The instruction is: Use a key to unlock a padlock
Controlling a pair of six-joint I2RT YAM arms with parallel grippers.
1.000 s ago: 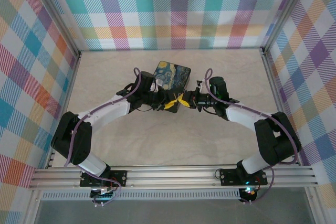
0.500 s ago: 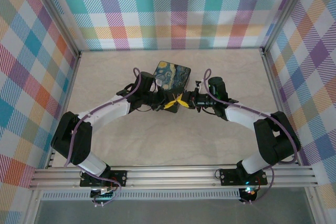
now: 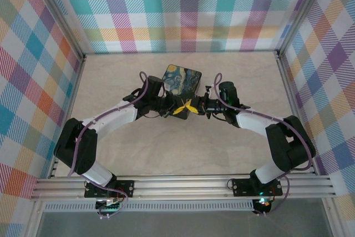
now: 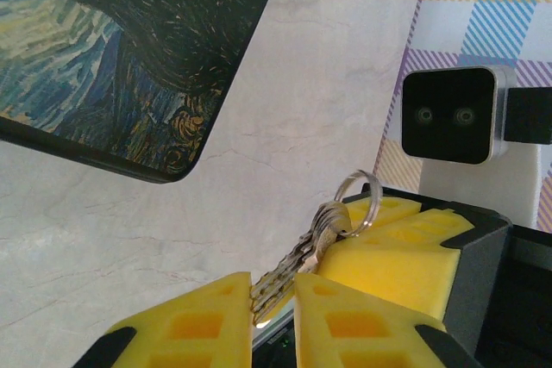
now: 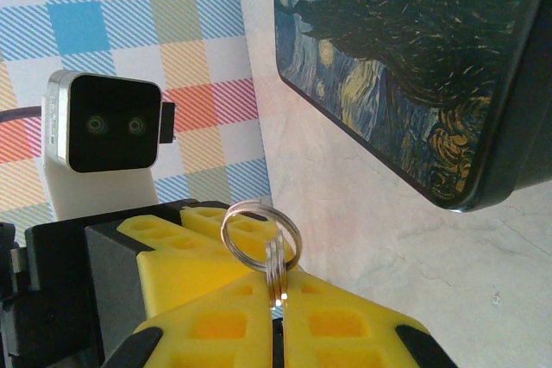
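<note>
The key (image 4: 289, 269), part of a small silvery bunch on a split ring (image 4: 358, 200), is held clear of the table (image 3: 111, 81) near its middle, just off the near corner of the painted box (image 3: 182, 80). In the left wrist view its long axis runs on a slant from lower left to upper right. The blade end is sunk between the fingers and the ring end points up and away, toward the other arm. From the right wrist view the bunch is seen edge-on and upright, with the ring standing on top. The left gripper (image 4: 274, 286) has its yellow fingers (image 4: 190, 325) drawn in to a narrow gap around the bunch, still closing on the key. The right gripper (image 5: 274, 299) is clenched almost flat on the same bunch just below the ring. The two sets of fingers meet tip to tip, touching or nearly so.
</note>
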